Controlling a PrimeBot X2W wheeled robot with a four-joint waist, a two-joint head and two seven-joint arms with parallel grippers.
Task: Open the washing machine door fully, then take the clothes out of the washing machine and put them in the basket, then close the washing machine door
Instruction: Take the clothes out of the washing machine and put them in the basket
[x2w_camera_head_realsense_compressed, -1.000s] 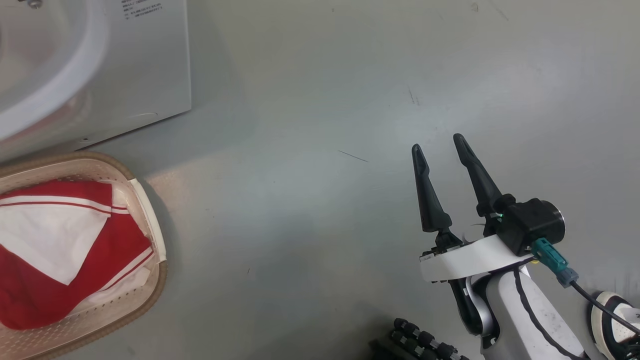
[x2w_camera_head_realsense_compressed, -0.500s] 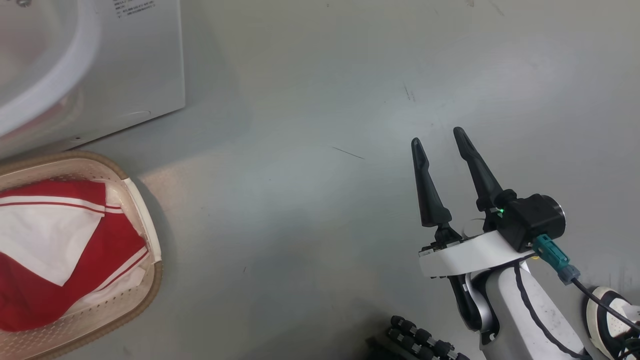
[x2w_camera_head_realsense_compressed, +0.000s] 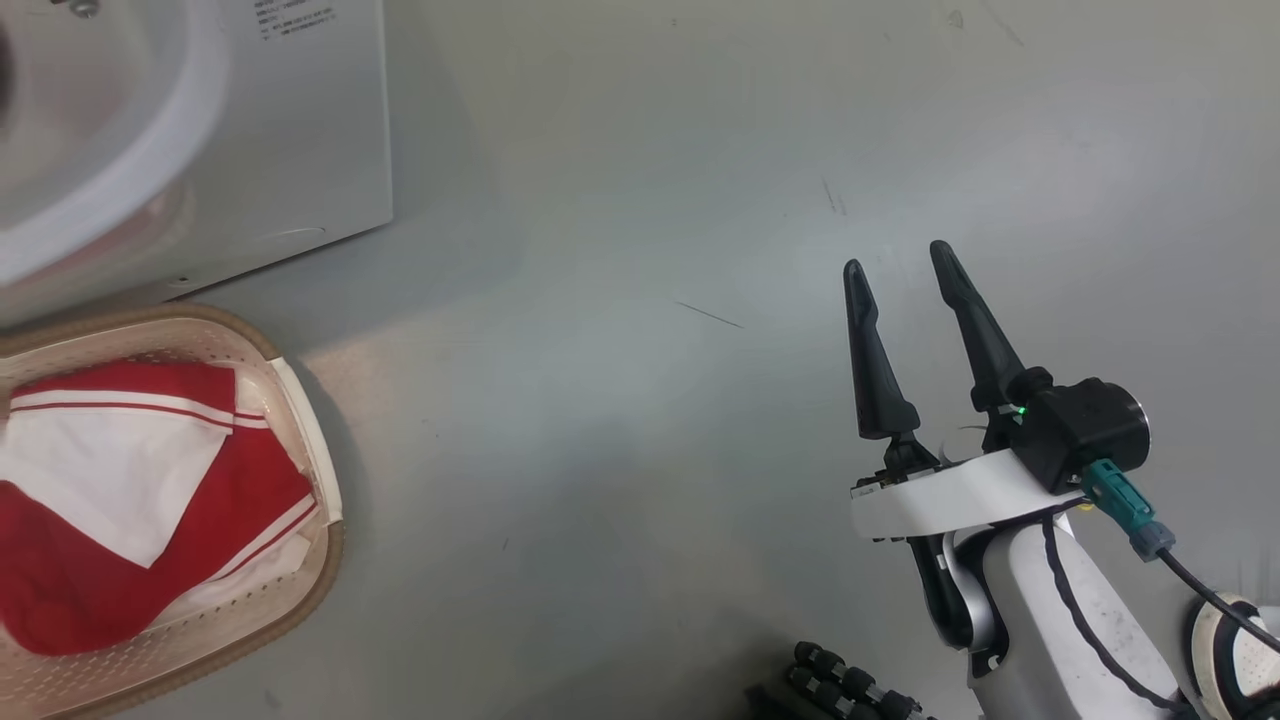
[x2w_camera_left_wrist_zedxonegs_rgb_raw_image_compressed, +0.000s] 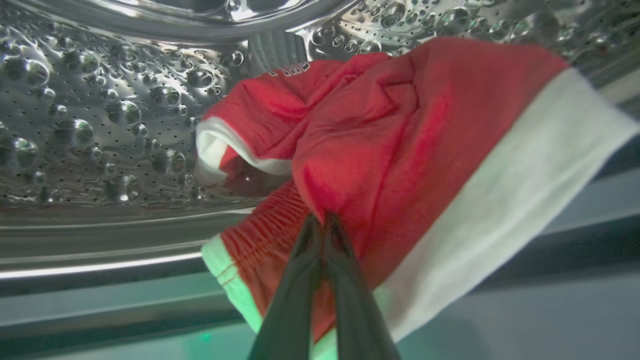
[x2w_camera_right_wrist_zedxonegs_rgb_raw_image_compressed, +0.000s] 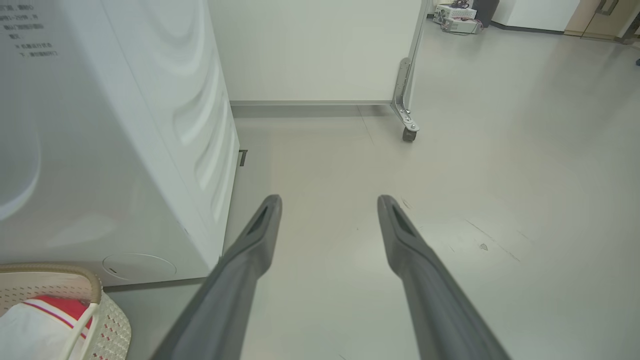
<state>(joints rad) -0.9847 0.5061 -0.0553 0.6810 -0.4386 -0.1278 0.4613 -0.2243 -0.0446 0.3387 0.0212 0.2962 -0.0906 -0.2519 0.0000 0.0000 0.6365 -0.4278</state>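
While left hand (x2w_camera_left_wrist_zedxonegs_rgb_raw_image_compressed: 321, 219) pinches, one garment (x2w_camera_left_wrist_zedxonegs_rgb_raw_image_compressed: 400, 125) (red)

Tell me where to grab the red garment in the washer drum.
Pinch the red garment at its raised fold near the front edge, coming in from the mouth of the drum: fabric bunches thickest there; the white band lies flat. The left gripper is shut there.

The left gripper (x2w_camera_left_wrist_zedxonegs_rgb_raw_image_compressed: 320, 222) pinches its two fingers tight on the red-and-white clothes (x2w_camera_left_wrist_zedxonegs_rgb_raw_image_compressed: 400, 130), bunched near the lower rim of the washing machine (x2w_camera_left_wrist_zedxonegs_rgb_raw_image_compressed: 100, 125) drum.
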